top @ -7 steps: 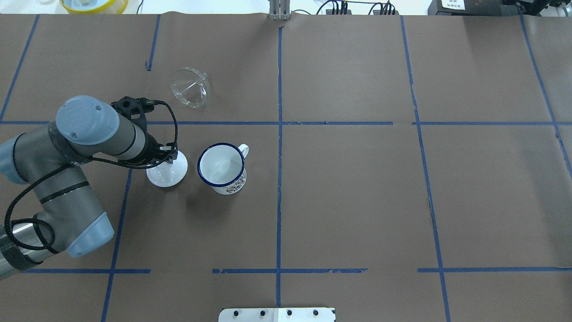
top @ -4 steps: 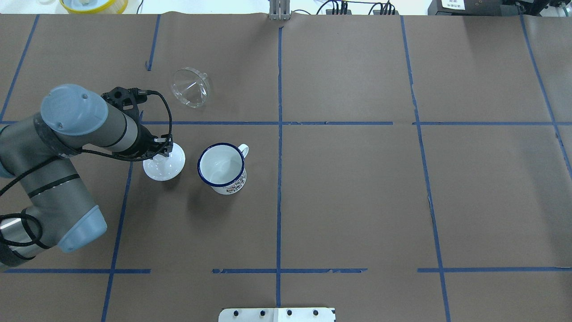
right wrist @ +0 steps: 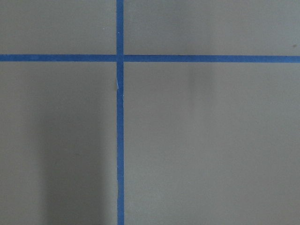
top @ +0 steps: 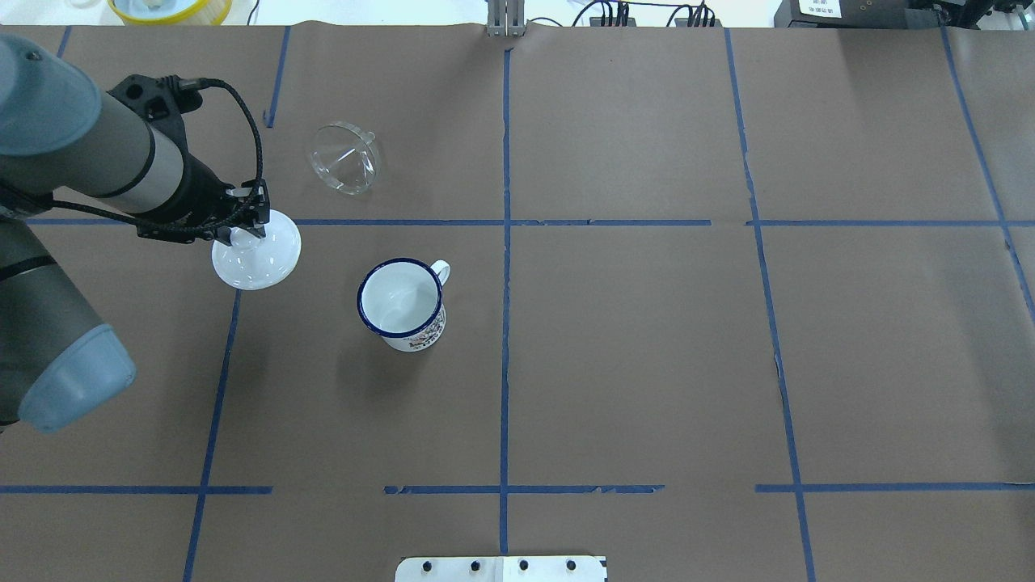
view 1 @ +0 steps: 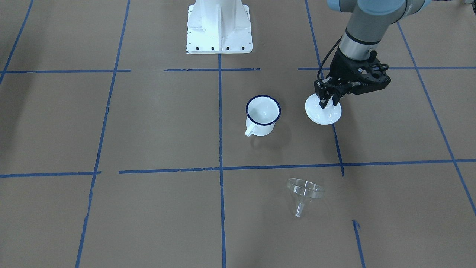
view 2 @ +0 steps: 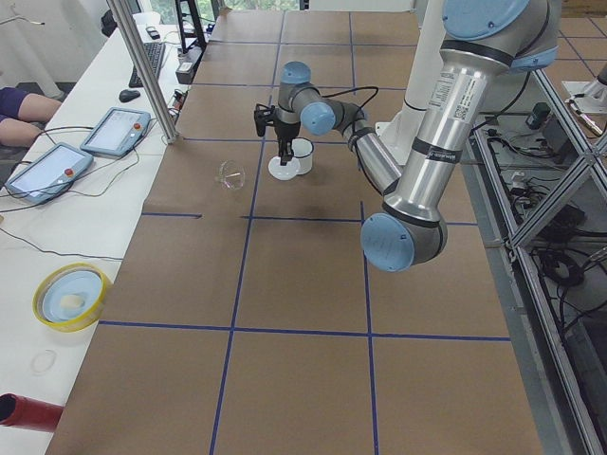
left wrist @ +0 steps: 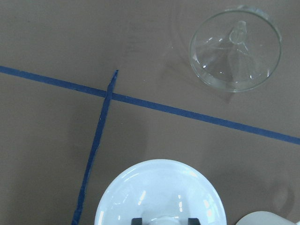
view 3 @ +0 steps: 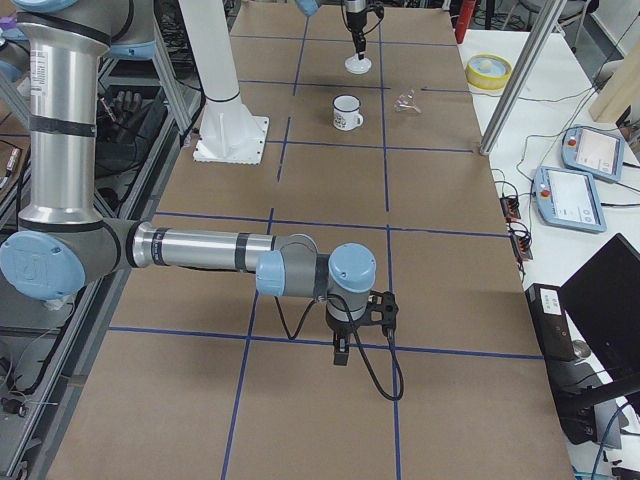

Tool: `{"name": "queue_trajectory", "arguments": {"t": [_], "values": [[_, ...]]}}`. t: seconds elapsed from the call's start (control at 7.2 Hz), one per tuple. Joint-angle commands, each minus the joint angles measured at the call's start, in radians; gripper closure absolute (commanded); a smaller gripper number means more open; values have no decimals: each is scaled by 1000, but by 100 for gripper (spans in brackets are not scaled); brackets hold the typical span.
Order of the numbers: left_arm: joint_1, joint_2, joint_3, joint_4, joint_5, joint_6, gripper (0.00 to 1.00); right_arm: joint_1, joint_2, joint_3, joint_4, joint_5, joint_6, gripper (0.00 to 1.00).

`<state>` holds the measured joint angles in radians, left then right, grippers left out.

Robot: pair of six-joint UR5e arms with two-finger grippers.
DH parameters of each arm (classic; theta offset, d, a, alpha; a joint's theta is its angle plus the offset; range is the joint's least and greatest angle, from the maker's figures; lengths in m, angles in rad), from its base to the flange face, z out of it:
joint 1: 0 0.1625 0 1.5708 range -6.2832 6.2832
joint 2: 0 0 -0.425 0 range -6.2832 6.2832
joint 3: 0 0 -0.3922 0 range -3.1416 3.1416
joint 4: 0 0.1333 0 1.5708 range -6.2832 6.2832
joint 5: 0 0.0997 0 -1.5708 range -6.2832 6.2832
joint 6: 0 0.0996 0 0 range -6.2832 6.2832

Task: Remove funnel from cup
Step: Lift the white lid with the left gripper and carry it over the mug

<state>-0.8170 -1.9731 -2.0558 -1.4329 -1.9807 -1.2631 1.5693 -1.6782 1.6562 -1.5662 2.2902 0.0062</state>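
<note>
We are logging the funnel [top: 346,158] as out of the cup [top: 402,303]: it is lying tipped on its side on the brown paper of the table [top: 647,364], with its spout pointing away from the robot. It is sitting beyond a blue tape line [top: 404,222], farther from the robot than the cup, slightly to the cup's left and well apart from it. We are seeing the cup standing upright and empty, its blue rim showing all the way round and its handle turned toward the far right. The left gripper [top: 247,230] is clamping its fingers [left wrist: 137,220] on the knob of a round white lid [top: 257,255], to the left of the cup and apart from it, just on the robot's side of the same tape line. We are seeing the lid hanging well above the paper. In the left wrist view we are reading the funnel at the upper right, with its bowl opening toward the camera. The right gripper [view 3: 342,352] is hovering over bare paper far off at the right end of the table, and we cannot tell whether its jaws are apart or together, as its wrist view is showing only paper and tape.
</note>
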Motion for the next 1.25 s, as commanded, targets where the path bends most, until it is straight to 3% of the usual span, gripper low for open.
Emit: {"name": "queue_trajectory", "arguments": {"t": [0.0, 0.42, 1.11], "values": [[10, -131, 12, 126, -61, -42, 100, 0, 0, 0, 0, 0, 0, 0], [94, -257, 220, 65, -58, -143, 100, 0, 0, 0, 0, 0, 0, 0], [162, -256, 255, -3, -36, -182, 100, 0, 0, 0, 0, 0, 0, 0]]}}
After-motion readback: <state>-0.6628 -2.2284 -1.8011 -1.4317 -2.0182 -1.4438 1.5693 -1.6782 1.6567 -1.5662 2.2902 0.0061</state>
